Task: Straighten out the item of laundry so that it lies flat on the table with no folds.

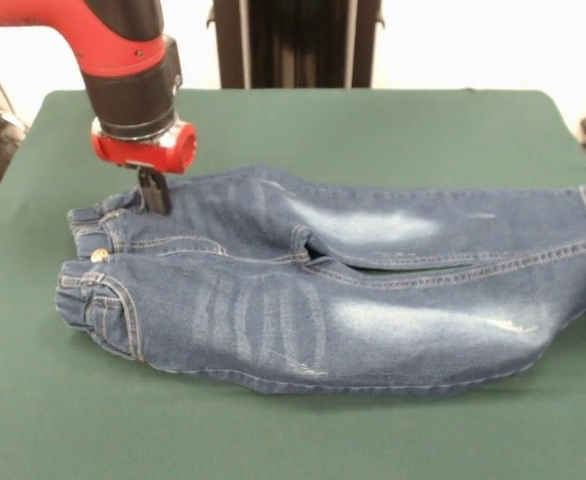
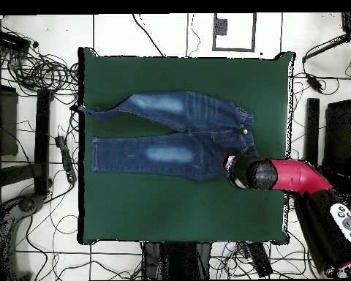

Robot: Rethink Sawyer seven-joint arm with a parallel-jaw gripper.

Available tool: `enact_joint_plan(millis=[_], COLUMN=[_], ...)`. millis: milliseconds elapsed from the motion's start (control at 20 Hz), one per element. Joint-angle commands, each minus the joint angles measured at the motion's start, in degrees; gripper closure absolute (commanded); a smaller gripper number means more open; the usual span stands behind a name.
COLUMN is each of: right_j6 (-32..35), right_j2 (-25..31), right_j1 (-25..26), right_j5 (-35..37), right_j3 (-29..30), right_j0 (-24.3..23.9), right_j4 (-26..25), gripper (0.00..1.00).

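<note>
The table (image 1: pixel 273 440) comes closest to the front camera: a wide band of dark green felt-like cover, bare, at 6 o'clock of the picture. It is much larger than the garment and looks a little rough, so I judge that denim will drag on it rather than glide.

Next in size is the item of laundry (image 1: pixel 353 330), a small pair of blue jeans with whitish faded patches. In the front view it lies across the middle of the table, waistband toward 9 o'clock and leg ends toward 3 o'clock. In the overhead view the waist is near 3 o'clock and one leg end reaches the table edge at 9 o'clock and seems to hang slightly over. The legs are spread and mostly flat; the nearer leg bulges a little and the elastic waistband is bunched.

Denim of this size should be light, soft but with some body, not fragile, not slippery. The thick waistband or a hem is the best place to take it, because the seams there give something firm to pinch.

The red and black arm ends in the gripper (image 1: pixel 154 197), which stands upright on the far part of the waist, at about 10 o'clock. Its dark tip touches the cloth; the gripper is closed.

The smallest thing is the brass button (image 1: pixel 99 255) at the waist.
</note>
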Motion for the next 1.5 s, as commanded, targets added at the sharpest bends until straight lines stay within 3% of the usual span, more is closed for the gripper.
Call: enact_joint_plan(millis=[50,400,900,1500], right_j6=[-11.10,-8.36,-3.95,2.96], right_j2=[-1.20,-2.34,-4.72,-6.05], right_j1=[-1.94,-4.21,-2.23,0.85], right_j5=[8.74,6.55,2.77,7.31], right_j3=[0.10,2.79,3.41,-0.87], right_j0=[2.60,3.23,5.57,12.59], right_j4=[-3.10,-3.39,-4.39,3.39], gripper=[1.00,1.00,1.00,1.00])
